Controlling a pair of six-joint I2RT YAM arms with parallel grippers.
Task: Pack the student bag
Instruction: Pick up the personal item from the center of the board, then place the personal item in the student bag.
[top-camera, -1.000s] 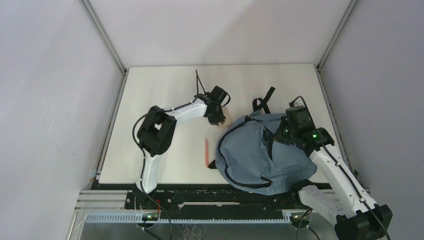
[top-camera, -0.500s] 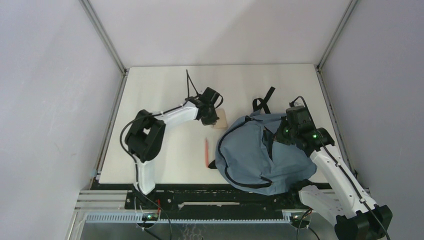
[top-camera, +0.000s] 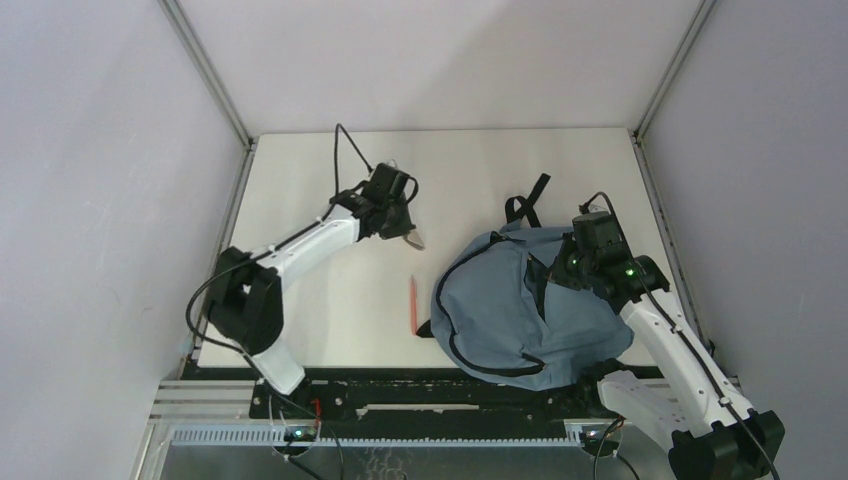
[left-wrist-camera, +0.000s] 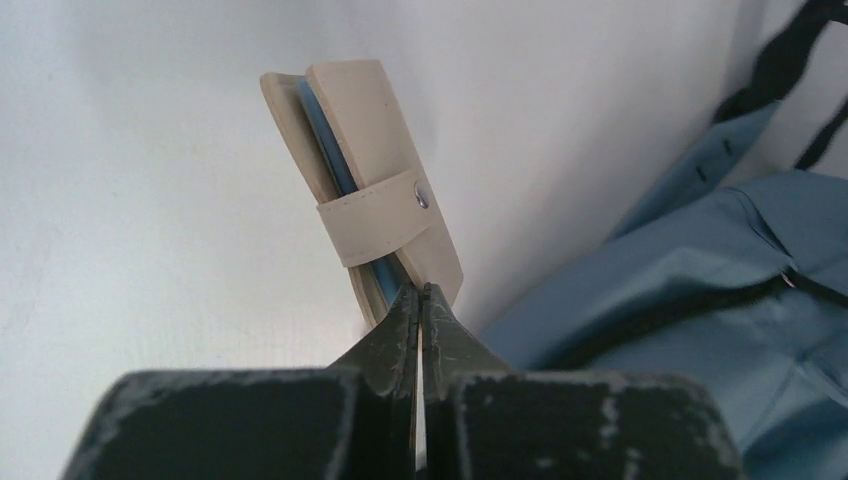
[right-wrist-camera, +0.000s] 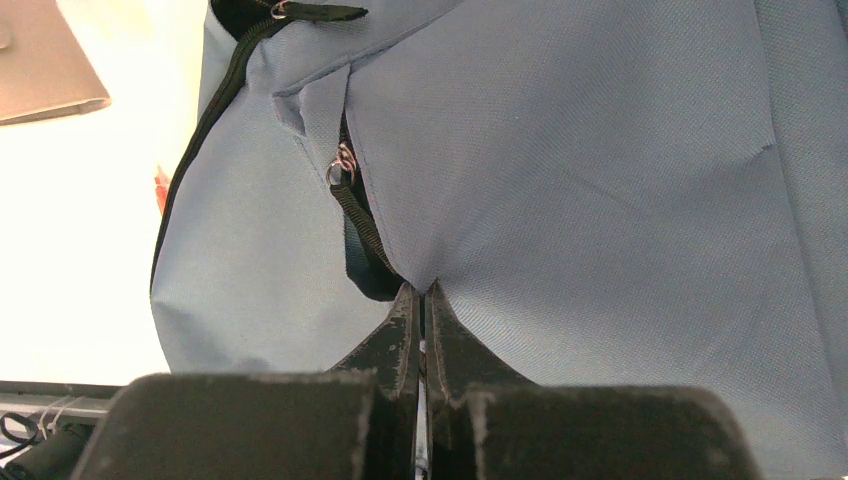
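Item: student bag (top-camera: 520, 310), soft dusty-blue backpack w/ black zip trim.
Bag location: laid flat on the desk (top-camera: 320, 180), right-hand side, near front edge; black straps (top-camera: 530, 200) trail toward the back.
Bag opening: zip seen parted along the top panel; zip pull (right-wrist-camera: 340, 166) hangs at the gap. Interior not visible, so contents cannot be told.
Left hand (left-wrist-camera: 420, 300): fingers closed tight on the lower corner of a wallet (left-wrist-camera: 370, 180).
Wallet: beige, snap-tab closure, blue lining showing at the edge; held tilted, apparently raised off the desk, left of the bag and apart from it.
Right hand (right-wrist-camera: 421, 292): fingers pinched shut on a fold of bag fabric just beside the zip, approx. mid-bag; flap judged to be held up for access.
Pencil (top-camera: 413, 303): red-orange, lying loose on the desk just left of the bag, not gripped.
Done (est.): bag unzipped, opening held, wallet picked up.
Left (est.): wallet to be carried over and dropped inside; pencil to be collected and packed; zip prob. to be closed.
Progress (est.): early to mid; nothing confirmed inside the bag yet.
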